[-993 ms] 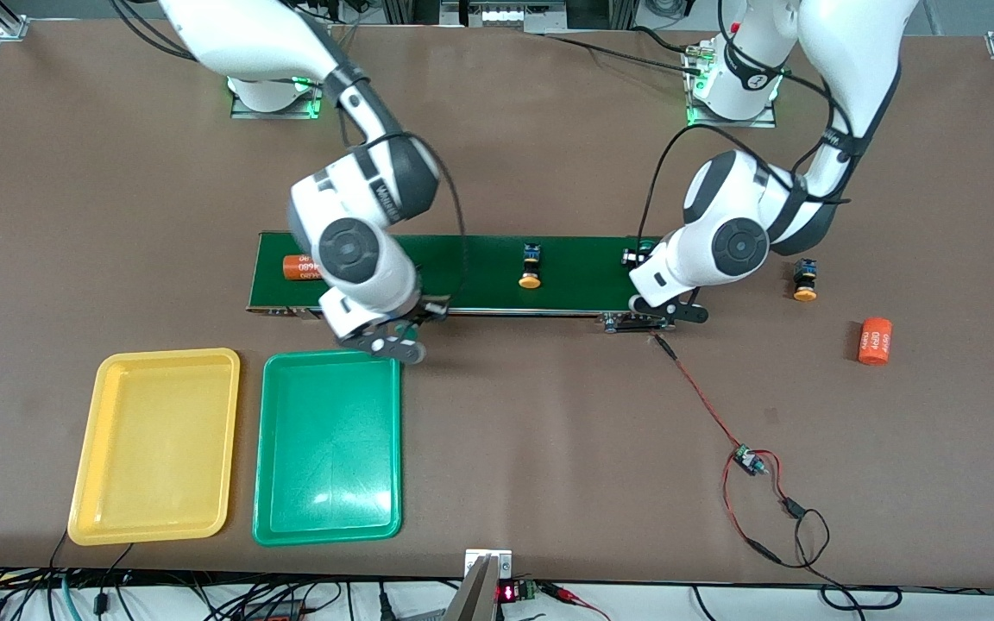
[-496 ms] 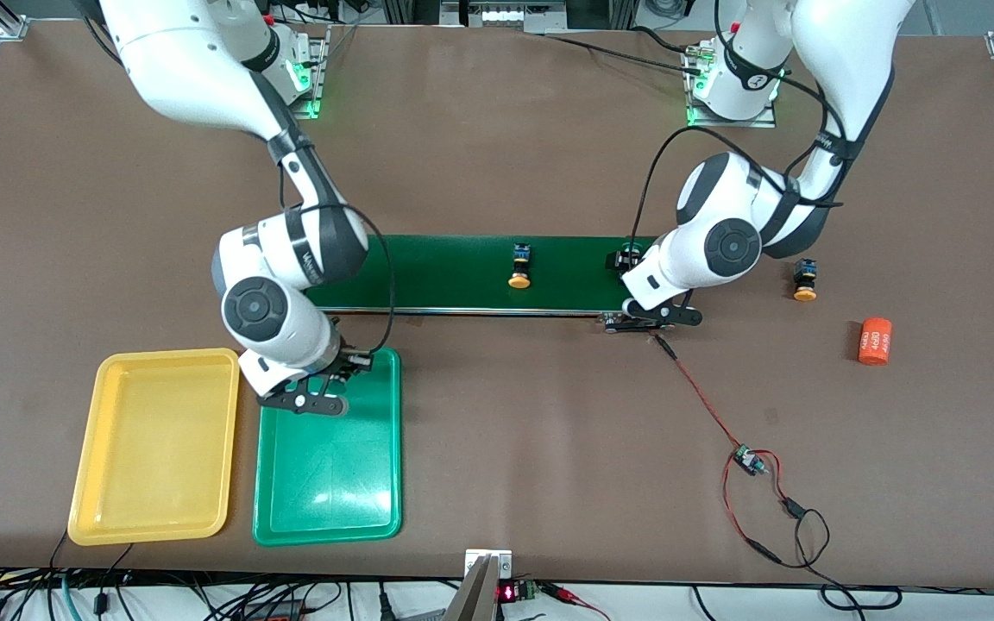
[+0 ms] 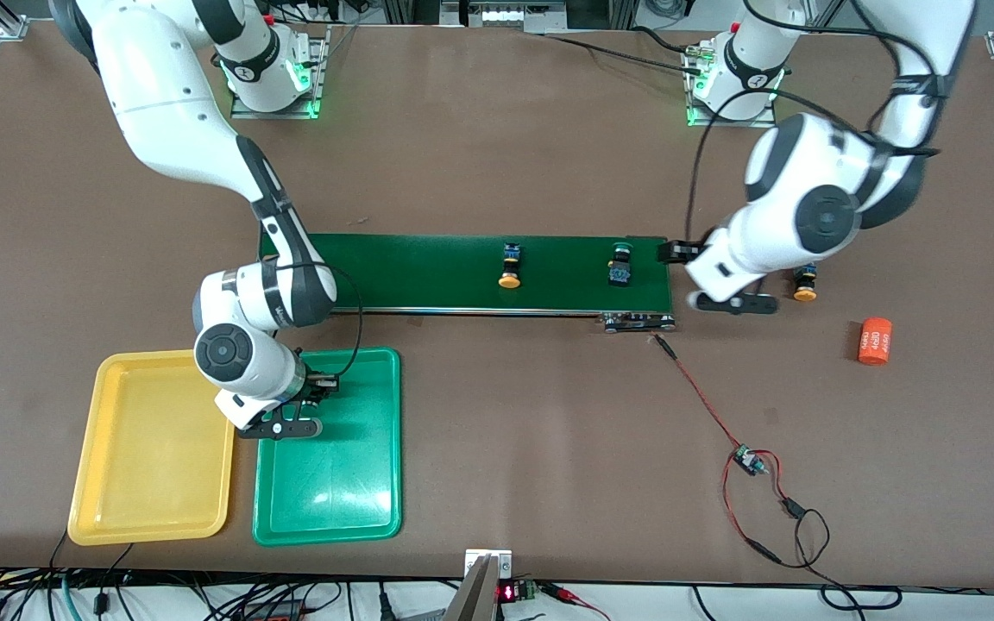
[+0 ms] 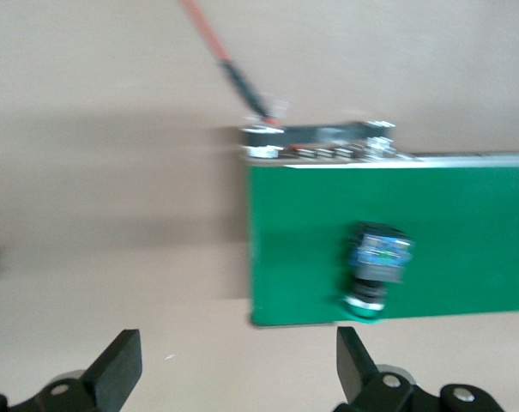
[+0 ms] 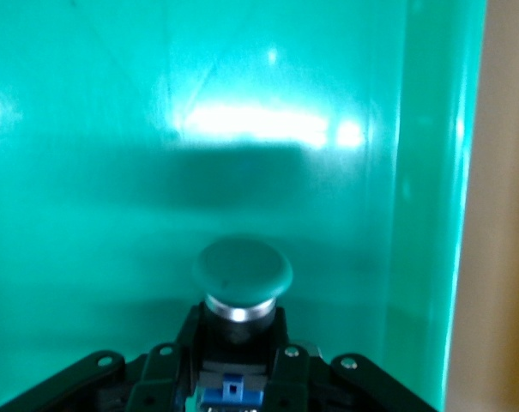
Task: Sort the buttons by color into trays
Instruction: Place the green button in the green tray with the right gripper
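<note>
My right gripper (image 3: 316,388) hangs low over the green tray (image 3: 342,466), at the end nearest the belt. It is shut on a green button (image 5: 242,270), gripping the black-and-blue body with the cap pointing out over the tray floor (image 5: 113,86). My left gripper (image 4: 238,354) is open and holds nothing, over bare table just off the belt's end (image 3: 688,263). A second green button (image 3: 619,263) (image 4: 377,266) lies on its side on the belt close to that end. One orange-yellow button (image 3: 508,266) sits mid-belt. Another (image 3: 803,283) stands on the table, half hidden by the left arm. The yellow tray (image 3: 152,448) holds nothing.
The long dark-green belt (image 3: 428,272) runs across the table's middle. An orange cylinder (image 3: 875,341) lies toward the left arm's end. A small circuit board (image 3: 747,461) on red-black wires trails from the belt's end toward the front camera.
My left gripper opened, left the green button on the belt and drew off past the belt's end. My right arm carried its green button from the belt's edge to over the green tray.
</note>
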Motion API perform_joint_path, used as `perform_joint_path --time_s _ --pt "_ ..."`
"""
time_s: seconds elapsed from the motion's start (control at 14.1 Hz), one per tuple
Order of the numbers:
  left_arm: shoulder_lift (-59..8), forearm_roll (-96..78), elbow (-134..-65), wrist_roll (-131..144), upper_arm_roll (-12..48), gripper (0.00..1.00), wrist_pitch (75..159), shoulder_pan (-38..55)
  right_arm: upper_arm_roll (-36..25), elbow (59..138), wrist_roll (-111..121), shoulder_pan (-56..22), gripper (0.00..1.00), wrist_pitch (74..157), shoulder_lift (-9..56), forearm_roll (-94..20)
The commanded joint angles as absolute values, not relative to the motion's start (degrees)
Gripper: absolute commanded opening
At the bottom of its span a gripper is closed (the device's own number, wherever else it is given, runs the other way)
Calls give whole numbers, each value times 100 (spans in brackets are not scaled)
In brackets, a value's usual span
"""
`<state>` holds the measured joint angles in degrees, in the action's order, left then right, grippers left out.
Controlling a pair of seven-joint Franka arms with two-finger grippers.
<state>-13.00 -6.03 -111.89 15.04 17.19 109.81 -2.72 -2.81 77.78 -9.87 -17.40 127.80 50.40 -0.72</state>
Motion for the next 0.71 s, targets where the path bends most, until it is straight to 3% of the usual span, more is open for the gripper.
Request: perform_joint_path --time_s 0.0,0.07,0.14,0.28,0.64 --pt "-1274 -476 -11276 1337 1293 100 10916 -343 -220 7673 -554 -1644 8 13025 5274 -26" --pt "-1301 -109 -11276 1084 1153 100 10942 -378 -211 7664 -597 -1661 71 12982 5230 -61" --pt "-1344 286 -11276 777 1021 100 10977 -395 -202 7673 -589 -1652 100 12938 5099 -96" --pt "-1415 876 -11250 56 809 100 11108 -474 -167 7673 -606 -1679 100 12605 4818 -105" --pt "-2090 1195 -11039 -1730 791 100 12355 -1493 -114 7752 -1132 -1888 100 11516 4202 -949"
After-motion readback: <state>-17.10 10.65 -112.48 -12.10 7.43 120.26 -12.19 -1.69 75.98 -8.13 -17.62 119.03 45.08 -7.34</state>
